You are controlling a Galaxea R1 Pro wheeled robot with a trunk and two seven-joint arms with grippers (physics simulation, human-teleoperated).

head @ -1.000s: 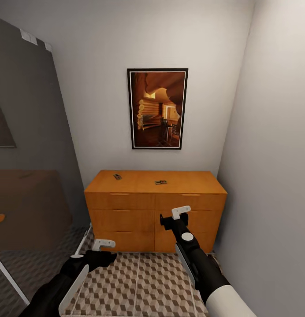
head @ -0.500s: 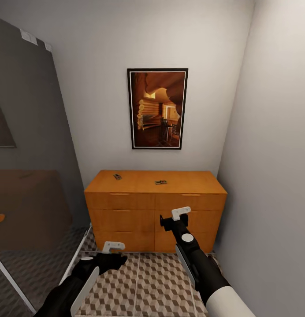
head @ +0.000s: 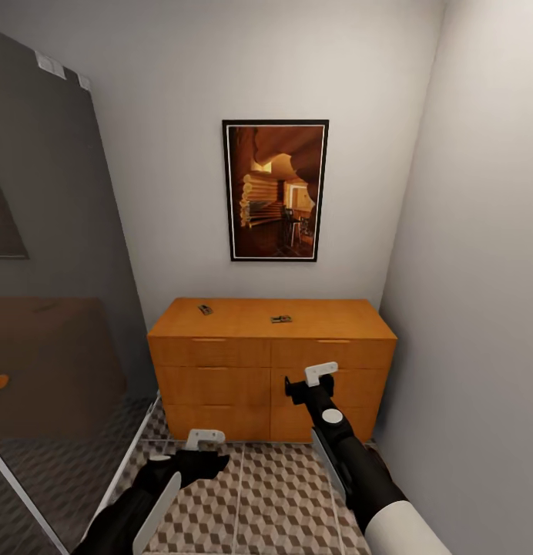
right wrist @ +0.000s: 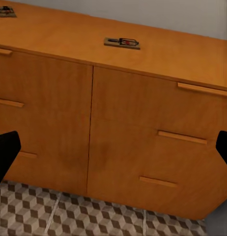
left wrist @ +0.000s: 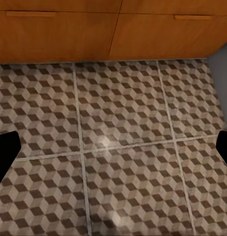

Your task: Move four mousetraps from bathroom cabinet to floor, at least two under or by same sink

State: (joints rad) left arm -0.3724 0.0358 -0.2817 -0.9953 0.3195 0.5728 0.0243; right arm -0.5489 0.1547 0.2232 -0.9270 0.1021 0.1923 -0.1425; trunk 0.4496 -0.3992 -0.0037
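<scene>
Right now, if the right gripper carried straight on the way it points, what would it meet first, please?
Most likely the cabinet front: the right wrist view looks squarely at the drawer faces, below the top where a mousetrap lies. Nothing appears between the right gripper and the drawers, though the remaining gap is hard to judge.

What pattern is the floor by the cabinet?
Brown-beige 3D-cube tiles, clearest in the left wrist view.

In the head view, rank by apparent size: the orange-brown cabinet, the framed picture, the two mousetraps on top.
1. Orange-brown wooden cabinet.
2. Dark-framed picture on the pale wall.
3. The two small tan mousetraps, left and right: they look alike, too tiny to rank.
</scene>
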